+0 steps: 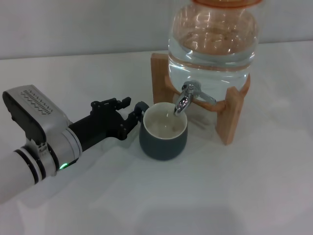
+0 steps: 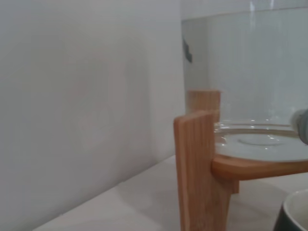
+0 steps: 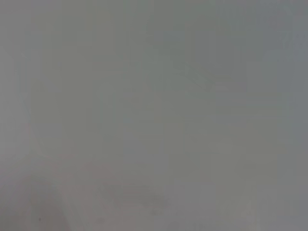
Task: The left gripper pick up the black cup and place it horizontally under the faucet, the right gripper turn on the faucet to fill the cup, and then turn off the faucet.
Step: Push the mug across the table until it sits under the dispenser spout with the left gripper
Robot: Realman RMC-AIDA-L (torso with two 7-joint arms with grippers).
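Left gripper point(image 1: 131, 113), fingers opening, was letting go of the handle of the black cup point(image 1: 163, 132) under the faucet point(image 1: 185, 99); a loosened grip risked misaligning the cup.

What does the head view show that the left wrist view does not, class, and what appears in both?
Only the head view shows the left pincer at the black cup's handle, the faucet above the cup's mouth, and the whole water jar. Both views show the wall behind the stand. Both share the wooden stand, the jar's base, the white table, and the black cup, of which the wrist view catches just an edge.
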